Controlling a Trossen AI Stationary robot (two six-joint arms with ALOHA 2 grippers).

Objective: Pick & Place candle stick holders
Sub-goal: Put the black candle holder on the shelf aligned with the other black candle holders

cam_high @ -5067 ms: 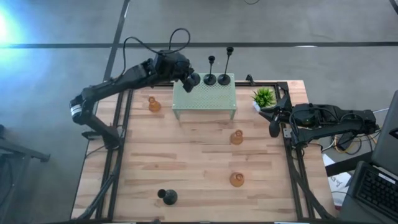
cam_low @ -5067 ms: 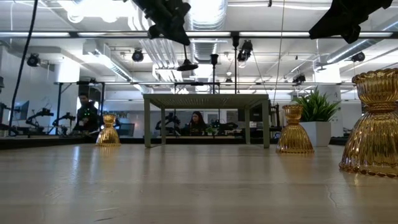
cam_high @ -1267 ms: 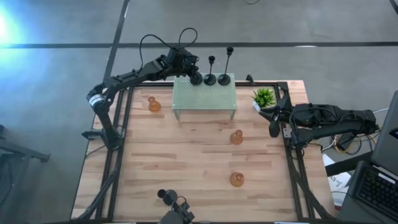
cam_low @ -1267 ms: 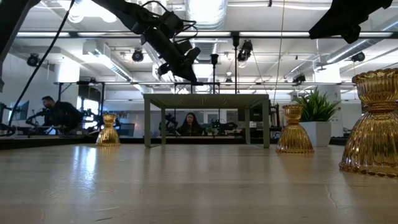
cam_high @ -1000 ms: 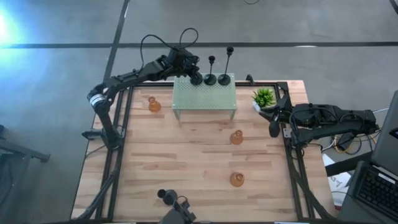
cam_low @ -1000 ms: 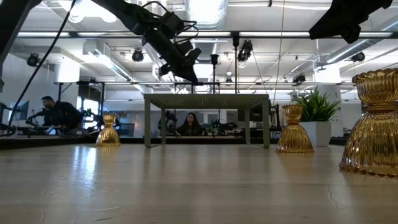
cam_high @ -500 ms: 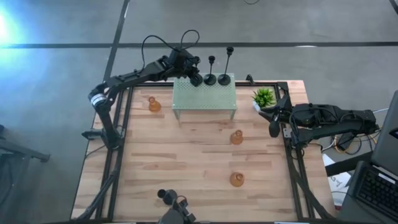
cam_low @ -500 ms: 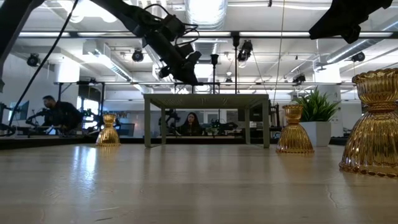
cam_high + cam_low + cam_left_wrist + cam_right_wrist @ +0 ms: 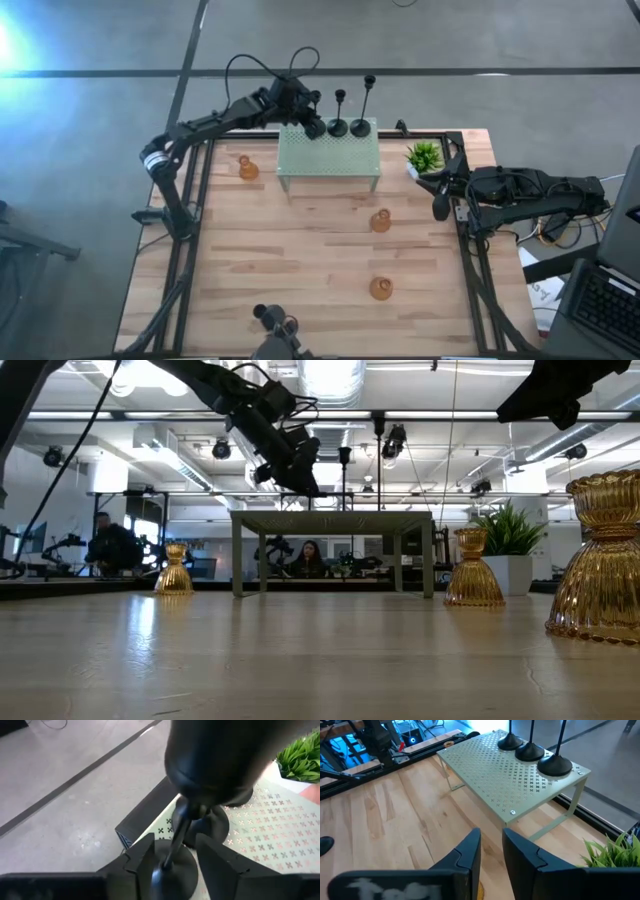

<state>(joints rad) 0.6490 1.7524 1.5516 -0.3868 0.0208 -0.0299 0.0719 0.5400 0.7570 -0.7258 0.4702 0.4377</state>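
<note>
Three black candle stick holders (image 9: 338, 127) stand in a row along the far edge of a green perforated shelf (image 9: 330, 160). My left gripper (image 9: 172, 855) is open at the leftmost one; the thin stem (image 9: 176, 832) stands between its fingers, and the round base (image 9: 172, 872) rests at the shelf's far edge, left of its middle. A fourth black holder (image 9: 268, 316) stands near the table's near edge. Three amber glass holders (image 9: 247, 168) (image 9: 380, 221) (image 9: 380, 289) stand on the wood. My right gripper (image 9: 440, 207) waits at the right edge, slightly open and holding nothing.
A small green potted plant (image 9: 425, 156) stands at the far right, beside my right arm. The shelf stands on thin legs at the table's far middle. A black frame rail (image 9: 190, 230) runs along the table's sides. Bare wood (image 9: 310, 250) lies between the amber holders.
</note>
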